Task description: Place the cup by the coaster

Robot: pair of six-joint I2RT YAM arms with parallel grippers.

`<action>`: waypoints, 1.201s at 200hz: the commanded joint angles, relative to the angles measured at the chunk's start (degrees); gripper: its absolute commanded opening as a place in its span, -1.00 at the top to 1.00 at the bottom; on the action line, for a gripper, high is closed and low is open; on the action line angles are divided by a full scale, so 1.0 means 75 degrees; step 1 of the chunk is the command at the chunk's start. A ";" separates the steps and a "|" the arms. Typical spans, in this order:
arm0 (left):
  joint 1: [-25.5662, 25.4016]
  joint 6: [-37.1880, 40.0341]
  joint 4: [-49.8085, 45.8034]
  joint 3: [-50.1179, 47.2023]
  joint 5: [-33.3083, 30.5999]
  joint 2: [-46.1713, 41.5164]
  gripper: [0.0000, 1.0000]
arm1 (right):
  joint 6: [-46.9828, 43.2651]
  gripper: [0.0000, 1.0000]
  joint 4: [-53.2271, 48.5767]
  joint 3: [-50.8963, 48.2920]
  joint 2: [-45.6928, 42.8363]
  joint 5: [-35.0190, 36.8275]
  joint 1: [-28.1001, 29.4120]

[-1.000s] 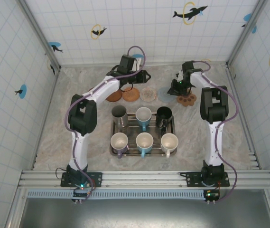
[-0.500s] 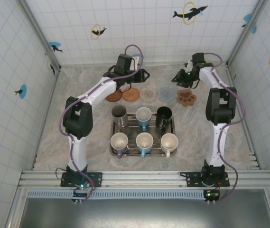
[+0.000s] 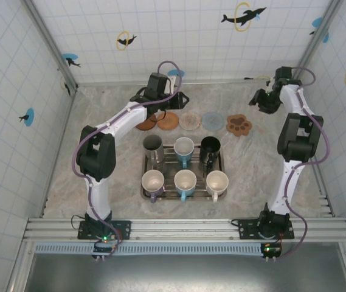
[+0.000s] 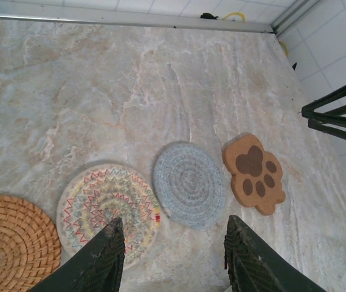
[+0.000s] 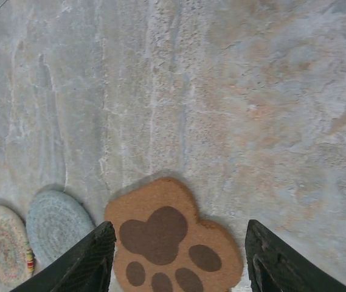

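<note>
The right fingers (image 5: 78, 264) are retreating from the paw coaster (image 5: 160, 234), apart and empty; left fingers (image 4: 96, 261) are hovering apart, empty.

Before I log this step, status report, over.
Left gripper and right gripper open, empty, hovering by coasters. All six cups on tray. Nothing blocking.

Counter (image 4: 100, 73): matt, veined stone. Paw coaster (image 5: 166, 240): smooth cork-like board. Grey coaster (image 4: 189, 184): coiled cloth cord. Orange coaster (image 4: 11, 240): woven wicker. Steel cup (image 3: 153, 145): bare metal. Mugs (image 3: 185, 180): glossy ceramic.
</note>
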 commanded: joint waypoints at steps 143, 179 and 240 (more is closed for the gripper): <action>0.0069 0.0130 0.0020 -0.0408 -0.0133 -0.0540 0.08 | 0.0730 -0.20 0.1693 -0.3288 -0.0908 -0.0129 -0.0112; 0.0069 0.0111 0.0113 -0.0555 -0.0102 -0.0617 0.07 | 0.0921 -0.17 0.2041 -0.4012 -0.1426 -0.0111 -0.0080; 0.0069 0.0109 0.0137 -0.0660 -0.0074 -0.0658 0.07 | 0.1143 -0.04 0.2457 -0.4528 -0.1480 -0.0273 0.0153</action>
